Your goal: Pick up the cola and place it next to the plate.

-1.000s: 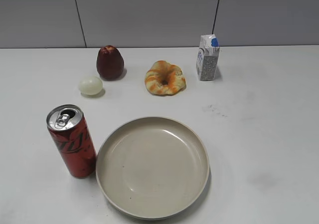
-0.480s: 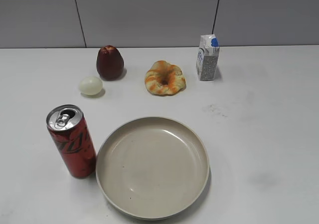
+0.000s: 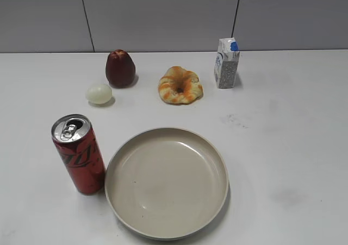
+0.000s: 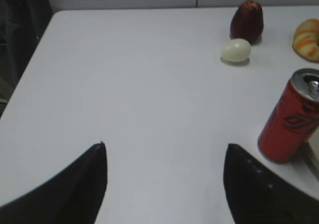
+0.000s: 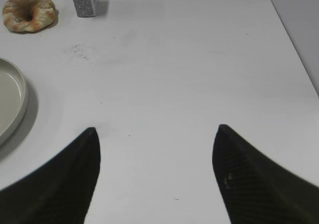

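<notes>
While the cola (image 3: pixel 79 154) stands upright on the white worktop (image 3: pixel 283 147), it sits just to the left of the plate (image 3: pixel 166 182), its base right at the plate's rim; whether the two touch cannot be told. Its silver top with the pull-tab faces up, and black lettering runs along its red side.

Behind the cola, toward the grey wall, a pale egg (image 3: pixel 98 93) lies near a dark red fruit (image 3: pixel 119 68) that stands upright. To the right of these lies a ring-shaped pastry (image 3: pixel 180 85) with orange streaks, and further right a small white-and-blue carton (image 3: pixel 226 63) stands upright.

From the left wrist view, the left gripper (image 4: pixel 164 154) has its two dark fingers spread wide with only bare worktop between them; it holds nothing. The cola stands off to its right, apart from the fingers.

From the right wrist view, the right gripper (image 5: pixel 155 137) is likewise spread wide over bare worktop and holds nothing. The plate's edge shows at the left of that view, well apart from the fingers.
</notes>
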`<move>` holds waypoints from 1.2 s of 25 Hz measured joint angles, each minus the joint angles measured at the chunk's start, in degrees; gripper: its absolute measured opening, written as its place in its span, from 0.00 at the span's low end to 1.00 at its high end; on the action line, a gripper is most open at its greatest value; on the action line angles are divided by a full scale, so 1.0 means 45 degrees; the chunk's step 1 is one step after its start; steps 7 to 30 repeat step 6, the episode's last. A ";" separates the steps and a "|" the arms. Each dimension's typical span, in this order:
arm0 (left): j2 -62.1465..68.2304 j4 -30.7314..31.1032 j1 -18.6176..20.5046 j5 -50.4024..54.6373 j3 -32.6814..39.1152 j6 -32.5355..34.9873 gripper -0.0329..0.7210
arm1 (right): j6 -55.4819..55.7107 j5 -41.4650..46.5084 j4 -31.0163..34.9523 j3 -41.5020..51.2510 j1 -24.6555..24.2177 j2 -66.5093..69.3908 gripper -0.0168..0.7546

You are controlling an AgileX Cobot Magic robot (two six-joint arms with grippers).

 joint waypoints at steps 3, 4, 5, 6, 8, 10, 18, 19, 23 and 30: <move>-0.0406 0.0000 0.0470 0.0008 0.0000 0.0000 0.76 | 0.0000 0.0000 0.0000 0.0000 0.0000 0.0000 0.72; -0.0412 -0.0012 0.0577 0.0008 0.0000 0.0000 0.75 | 0.0000 0.0000 0.0000 0.0000 0.0000 0.0000 0.72; -0.0416 -0.0022 0.0618 0.0008 0.0000 0.0000 0.75 | 0.0000 0.0000 0.0000 0.0000 0.0000 0.0000 0.72; -0.0426 -0.0022 0.0630 0.0008 0.0000 0.0000 0.75 | 0.0000 0.0000 0.0000 0.0000 0.0000 0.0000 0.72; -0.0426 -0.0022 0.0630 0.0008 0.0000 0.0000 0.75 | 0.0000 0.0000 0.0000 0.0000 0.0000 0.0000 0.72; -0.0426 -0.0022 0.0630 0.0008 0.0000 0.0000 0.75 | 0.0000 0.0000 0.0000 0.0000 0.0000 0.0000 0.72; -0.0426 -0.0022 0.0630 0.0008 0.0000 0.0000 0.75 | 0.0000 0.0000 0.0000 0.0000 0.0000 0.0000 0.72; -0.0426 -0.0022 0.0630 0.0008 0.0000 0.0000 0.75 | 0.0000 0.0000 0.0000 0.0000 0.0000 0.0000 0.72; -0.0426 -0.0022 0.0630 0.0008 0.0000 0.0000 0.75 | 0.0000 0.0000 0.0000 0.0000 0.0000 0.0000 0.72; -0.0426 -0.0022 0.0630 0.0008 0.0000 0.0000 0.75 | 0.0000 0.0000 0.0000 0.0000 0.0000 0.0000 0.72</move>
